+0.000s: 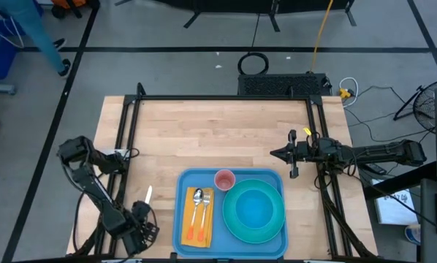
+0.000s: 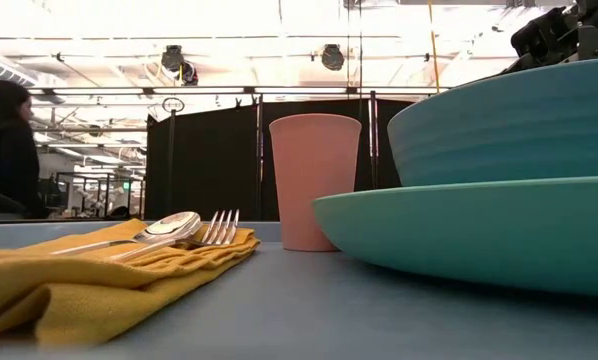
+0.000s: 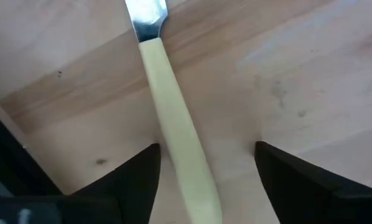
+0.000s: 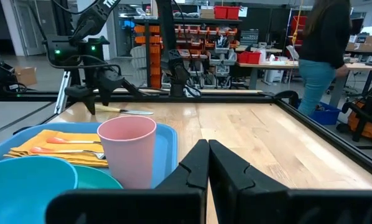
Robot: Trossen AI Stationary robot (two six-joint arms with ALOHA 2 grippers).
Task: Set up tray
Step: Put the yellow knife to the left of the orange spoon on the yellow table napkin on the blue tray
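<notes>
The blue tray lies at the table's near edge. On it a yellow napkin carries a spoon and a fork. A pink cup stands upright at the tray's far rim, and a turquoise bowl sits on a turquoise plate. A knife with a pale yellow handle lies flat on the wood left of the tray. My left gripper is open, one finger on either side of the handle. My right gripper is shut, above the table beyond the tray's far right corner.
Black frame rails run along the table's left, far and right sides. Bare wood stretches from the tray to the far edge. People show in the room beyond the table.
</notes>
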